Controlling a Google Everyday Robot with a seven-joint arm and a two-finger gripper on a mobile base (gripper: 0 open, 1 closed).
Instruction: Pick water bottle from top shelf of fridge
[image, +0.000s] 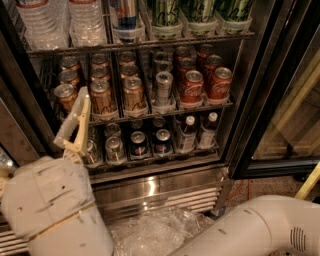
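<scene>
Low left, before can racks (150, 114) | claw (80, 102), empty, open or shut cannot tell | water bottle (87, 22) well above

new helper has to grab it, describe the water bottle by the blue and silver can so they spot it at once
In the fridge, above the gripper at lower left, go to the left end of the top shelf. The water bottle is the right one of two clear ribbed bottles, beside the blue-and-silver can; unlike that can, it is see-through.
</scene>
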